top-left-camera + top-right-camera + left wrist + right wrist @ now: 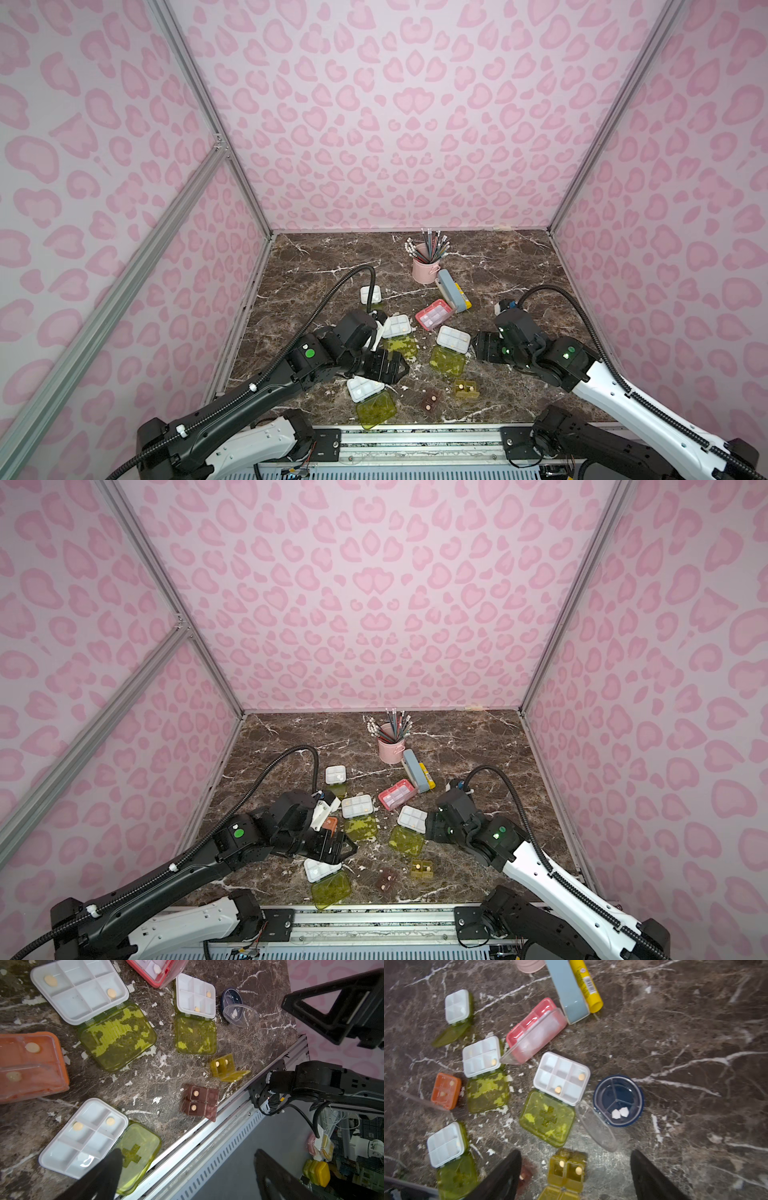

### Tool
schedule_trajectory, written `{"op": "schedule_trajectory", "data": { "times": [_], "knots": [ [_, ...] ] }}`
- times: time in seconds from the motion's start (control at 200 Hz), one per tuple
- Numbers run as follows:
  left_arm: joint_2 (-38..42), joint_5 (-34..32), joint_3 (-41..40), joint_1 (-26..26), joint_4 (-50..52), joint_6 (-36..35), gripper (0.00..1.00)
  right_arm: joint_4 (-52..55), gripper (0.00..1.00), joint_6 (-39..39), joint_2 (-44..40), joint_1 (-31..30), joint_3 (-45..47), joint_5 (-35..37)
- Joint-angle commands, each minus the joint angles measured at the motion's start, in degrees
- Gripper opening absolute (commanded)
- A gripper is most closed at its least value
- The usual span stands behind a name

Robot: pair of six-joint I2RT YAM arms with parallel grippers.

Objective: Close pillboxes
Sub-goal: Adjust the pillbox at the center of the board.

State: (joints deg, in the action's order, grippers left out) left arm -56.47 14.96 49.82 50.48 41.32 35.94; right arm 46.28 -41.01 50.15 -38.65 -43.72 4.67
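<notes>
Several pillboxes lie open on the marble table. Three white trays (397, 326) (453, 340) (365, 388) have yellow-green lids folded flat, and a further one (370, 294) sits farther back. The pink pillbox (434, 314) has its clear lid half raised. The olive pillbox (566, 1169), the brown pillbox (199, 1100) and the round dark-blue pillbox (618, 1100) are open too. The orange pillbox (31, 1066) has its clear lid open. My left gripper (188, 1151) is open above the near tray's lid (137, 1155) and the table's front edge. My right gripper (575, 1153) is open over the olive pillbox, holding nothing.
A pink cup of pencils (426, 266) stands at the back. A grey-blue stapler (451, 291) and a yellow glue stick (586, 985) lie beside the pink pillbox. An aluminium rail (415, 440) runs along the front edge. Patterned walls close three sides.
</notes>
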Motion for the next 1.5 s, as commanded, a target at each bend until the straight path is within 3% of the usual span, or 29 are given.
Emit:
{"op": "schedule_trajectory", "data": {
  "times": [0.0,0.86,1.495],
  "knots": [
    [-0.9,0.0,0.0,0.0,-3.9,-0.2,1.0,-0.9,0.84,3.7,-0.1,2.5,1.4,-1.8],
    [-6.3,1.5,1.9,0.0,-7.2,-0.9,1.0,-10.5,0.8,5.1,4.3,4.5,7.9,-7.7],
    [-6.5,0.2,3.6,-0.1,-7.2,-0.9,0.99,-12.0,0.62,4.0,5.6,4.5,9.4,-7.0]
  ]
}}
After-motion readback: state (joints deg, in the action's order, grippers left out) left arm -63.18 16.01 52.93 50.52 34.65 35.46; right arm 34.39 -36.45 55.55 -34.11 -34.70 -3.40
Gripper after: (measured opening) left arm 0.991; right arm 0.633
